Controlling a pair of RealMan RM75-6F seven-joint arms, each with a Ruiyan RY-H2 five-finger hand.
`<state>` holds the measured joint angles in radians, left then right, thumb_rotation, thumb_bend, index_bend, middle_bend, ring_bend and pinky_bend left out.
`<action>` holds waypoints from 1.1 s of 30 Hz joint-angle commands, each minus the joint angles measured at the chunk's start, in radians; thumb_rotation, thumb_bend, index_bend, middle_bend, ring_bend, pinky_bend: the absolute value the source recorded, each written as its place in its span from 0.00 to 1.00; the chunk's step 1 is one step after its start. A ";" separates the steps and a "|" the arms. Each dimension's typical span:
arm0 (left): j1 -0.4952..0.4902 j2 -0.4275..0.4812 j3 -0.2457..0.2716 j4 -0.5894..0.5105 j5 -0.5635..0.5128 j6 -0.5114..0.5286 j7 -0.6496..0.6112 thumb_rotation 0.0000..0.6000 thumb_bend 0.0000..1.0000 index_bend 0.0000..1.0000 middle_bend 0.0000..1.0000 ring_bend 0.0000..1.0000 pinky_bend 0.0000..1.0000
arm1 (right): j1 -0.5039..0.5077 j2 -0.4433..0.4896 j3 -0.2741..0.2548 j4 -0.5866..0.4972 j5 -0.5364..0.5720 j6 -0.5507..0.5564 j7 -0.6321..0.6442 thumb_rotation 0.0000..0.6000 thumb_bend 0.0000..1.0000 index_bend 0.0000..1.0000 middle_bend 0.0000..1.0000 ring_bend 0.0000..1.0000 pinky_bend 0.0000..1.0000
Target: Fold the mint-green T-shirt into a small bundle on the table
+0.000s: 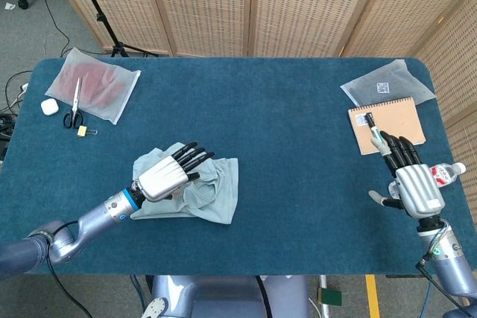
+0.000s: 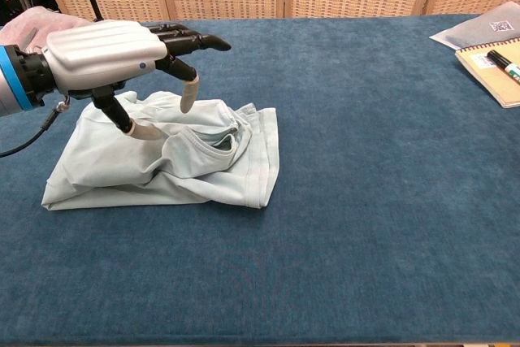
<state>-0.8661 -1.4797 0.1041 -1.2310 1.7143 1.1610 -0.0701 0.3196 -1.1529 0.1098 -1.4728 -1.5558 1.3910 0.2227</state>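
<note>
T-shirt (image 2: 171, 164) under left hand (image 2: 106, 50), seemingly not touching.
</note>
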 commanded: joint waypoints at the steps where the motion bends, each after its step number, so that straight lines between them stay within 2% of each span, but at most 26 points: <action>1: -0.007 0.019 -0.014 -0.047 -0.026 -0.050 0.055 1.00 0.21 0.57 0.00 0.00 0.00 | 0.000 0.001 0.001 0.000 0.000 0.001 0.002 1.00 0.00 0.00 0.00 0.00 0.04; 11: -0.015 -0.013 -0.047 -0.055 -0.068 -0.135 0.140 1.00 0.23 0.58 0.00 0.00 0.00 | -0.002 0.003 0.002 0.002 0.002 0.003 0.005 1.00 0.00 0.00 0.00 0.00 0.04; 16: -0.020 -0.023 -0.056 -0.060 -0.078 -0.165 0.162 1.00 0.25 0.63 0.00 0.00 0.00 | -0.003 0.004 0.004 0.002 0.003 0.003 0.005 1.00 0.00 0.00 0.00 0.00 0.04; 25: -0.017 -0.034 -0.069 -0.064 -0.077 -0.171 0.186 1.00 0.29 0.72 0.00 0.00 0.00 | -0.004 0.007 0.004 0.002 0.003 0.006 0.009 1.00 0.00 0.00 0.00 0.00 0.04; 33: -0.014 -0.033 -0.073 -0.072 -0.068 -0.170 0.202 1.00 0.32 0.75 0.00 0.00 0.00 | -0.005 0.009 0.004 -0.001 0.003 0.006 0.010 1.00 0.00 0.00 0.00 0.00 0.04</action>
<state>-0.8804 -1.5131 0.0316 -1.3029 1.6451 0.9906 0.1290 0.3144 -1.1437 0.1139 -1.4734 -1.5530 1.3970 0.2323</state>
